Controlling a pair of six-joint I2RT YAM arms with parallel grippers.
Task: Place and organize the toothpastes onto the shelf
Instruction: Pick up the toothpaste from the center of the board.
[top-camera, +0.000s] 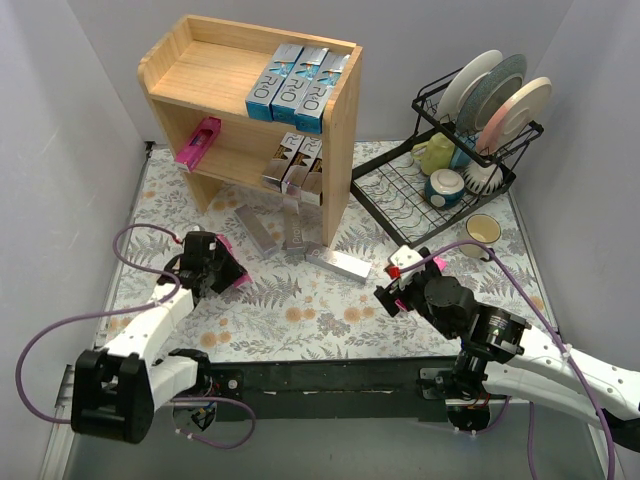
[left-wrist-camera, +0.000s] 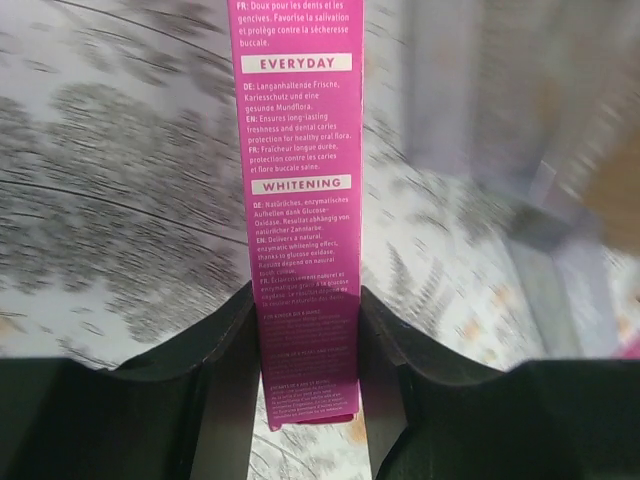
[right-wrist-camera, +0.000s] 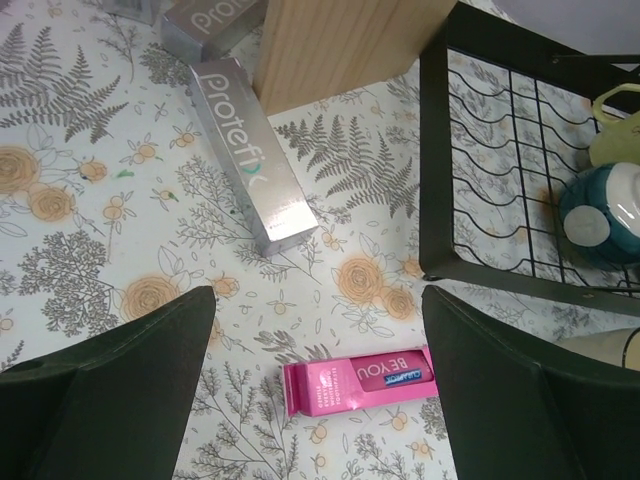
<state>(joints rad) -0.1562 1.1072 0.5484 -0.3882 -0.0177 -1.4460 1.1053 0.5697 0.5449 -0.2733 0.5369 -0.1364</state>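
Now | left hand (left-wrist-camera: 305, 305) clamped on pink box (left-wrist-camera: 300, 150), top cropped | right hand (right-wrist-camera: 318, 300) apart

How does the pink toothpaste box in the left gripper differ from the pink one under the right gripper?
The held pink box is clamped in the shut left gripper; the loose pink box lies free below the open right gripper. The held one shows small print headed EVERYDAY and WHITENING; the loose one shows BE YOU. Both are bright pink cartons.
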